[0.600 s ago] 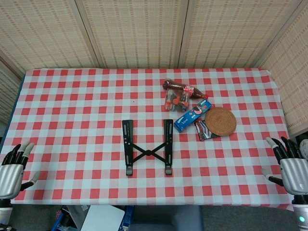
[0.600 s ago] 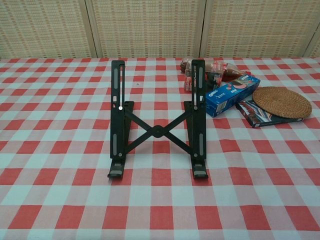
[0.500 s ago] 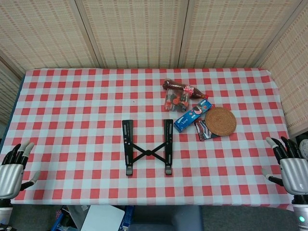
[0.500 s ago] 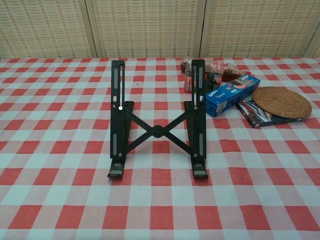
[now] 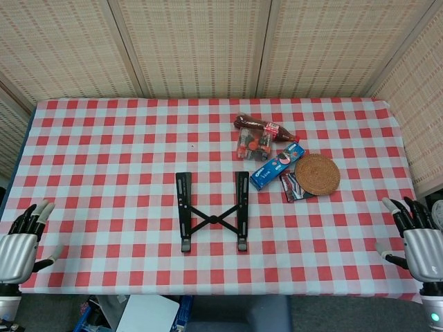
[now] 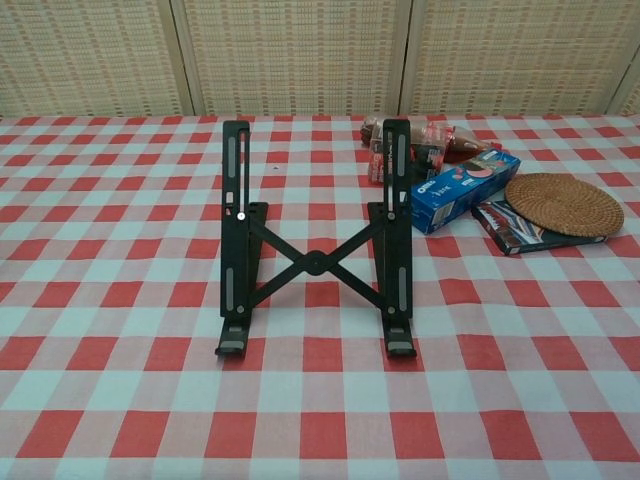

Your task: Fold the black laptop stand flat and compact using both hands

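A black laptop stand [image 5: 212, 212] sits unfolded near the middle of a table covered in a red-and-white checked cloth [image 5: 104, 152], its 2 long rails parallel and joined by crossed struts that meet at a central pivot. In the chest view the stand [image 6: 313, 240] is propped open, the rails sloping up away from the camera with their small lipped feet resting on the cloth at the near end.

The robot's left hand [image 5: 19, 242] hangs at the near-left edge of the table, fingers spread apart and holding nothing. The right hand [image 5: 415, 238] is at the near-right edge, fingers likewise apart and empty. Both hands are well apart from the stand, and neither appears in the chest view.

Behind and to the right of the stand lies a cluster of other items: a brown bottle [image 5: 265, 127] on its side, with a small clear packet [image 5: 252, 144] just beside it, a blue biscuit box [image 5: 278, 166] nearest the stand's right rail, a round woven mat [image 5: 318, 173], and a dark flat packet [image 5: 296, 187] partly tucked under the mat. In the chest view the blue box [image 6: 463, 190] stands just beside the upper end of the right rail. Woven-cane panels [image 5: 194, 45] wall in the far side of the table.
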Controlling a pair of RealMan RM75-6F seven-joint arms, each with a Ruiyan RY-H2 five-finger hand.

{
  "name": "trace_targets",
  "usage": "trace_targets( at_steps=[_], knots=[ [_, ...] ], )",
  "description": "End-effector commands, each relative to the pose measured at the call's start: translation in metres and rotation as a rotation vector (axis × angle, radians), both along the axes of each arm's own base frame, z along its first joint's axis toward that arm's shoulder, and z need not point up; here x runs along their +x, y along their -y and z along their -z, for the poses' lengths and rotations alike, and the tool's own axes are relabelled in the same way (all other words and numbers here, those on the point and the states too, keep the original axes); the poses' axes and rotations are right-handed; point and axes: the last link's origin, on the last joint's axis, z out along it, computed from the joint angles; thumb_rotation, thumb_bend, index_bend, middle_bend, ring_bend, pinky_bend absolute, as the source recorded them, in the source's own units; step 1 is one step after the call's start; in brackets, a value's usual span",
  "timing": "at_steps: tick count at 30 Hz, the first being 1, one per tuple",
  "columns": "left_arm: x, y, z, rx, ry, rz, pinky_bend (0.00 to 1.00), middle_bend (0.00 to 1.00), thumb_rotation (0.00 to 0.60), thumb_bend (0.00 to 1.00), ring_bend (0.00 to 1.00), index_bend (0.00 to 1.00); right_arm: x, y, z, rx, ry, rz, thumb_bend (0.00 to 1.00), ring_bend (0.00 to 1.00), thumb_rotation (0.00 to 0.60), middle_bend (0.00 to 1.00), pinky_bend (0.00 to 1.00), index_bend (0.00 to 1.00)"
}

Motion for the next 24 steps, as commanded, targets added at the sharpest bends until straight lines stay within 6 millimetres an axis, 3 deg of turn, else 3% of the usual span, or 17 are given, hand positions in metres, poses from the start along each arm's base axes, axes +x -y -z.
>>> trace_targets(
  at_steps=[1, 13, 15, 18, 19, 20, 24],
  knots=[
    [0.004, -0.007, 0.001, -0.02, 0.025, 0.018, 0.14, 0.0, 0.6, 0.29, 0.0, 0.0, 0.002, 0.003, 0.0, 0.005, 0.013, -0.008, 0.16, 0.04, 0.6, 0.16, 0.07, 0.1],
    [0.034, -0.062, 0.01, -0.143, 0.228, 0.149, 0.14, 0.0, 0.6, 0.29, 0.07, 0.0, 0.03, 0.025, 0.02, 0.098, 0.193, -0.082, 0.14, 0.04, 0.6, 0.16, 0.07, 0.1],
    [0.04, -0.073, 0.013, -0.177, 0.27, 0.158, 0.15, 0.0, 0.577, 0.29, 0.08, 0.0, 0.036, 0.031, 0.026, 0.139, 0.24, -0.082, 0.13, 0.04, 0.6, 0.16, 0.07, 0.1],
    [0.047, -0.09, 0.017, -0.222, 0.317, 0.148, 0.16, 0.01, 0.424, 0.28, 0.11, 0.01, 0.046, 0.039, 0.037, 0.208, 0.309, -0.083, 0.1, 0.04, 0.6, 0.15, 0.07, 0.1],
    [0.051, -0.094, 0.018, -0.235, 0.336, 0.15, 0.16, 0.02, 0.325, 0.27, 0.13, 0.01, 0.049, 0.041, 0.04, 0.226, 0.333, -0.085, 0.1, 0.04, 0.6, 0.14, 0.07, 0.1],
    [0.055, -0.1, 0.02, -0.253, 0.363, 0.149, 0.17, 0.03, 0.264, 0.26, 0.13, 0.02, 0.053, 0.045, 0.044, 0.249, 0.369, -0.085, 0.09, 0.04, 0.6, 0.14, 0.07, 0.1],
    [0.066, -0.117, 0.025, -0.319, 0.451, 0.147, 0.17, 0.04, 0.132, 0.25, 0.15, 0.03, 0.066, 0.056, 0.059, 0.32, 0.523, -0.066, 0.05, 0.03, 0.6, 0.11, 0.07, 0.07]
  ],
)
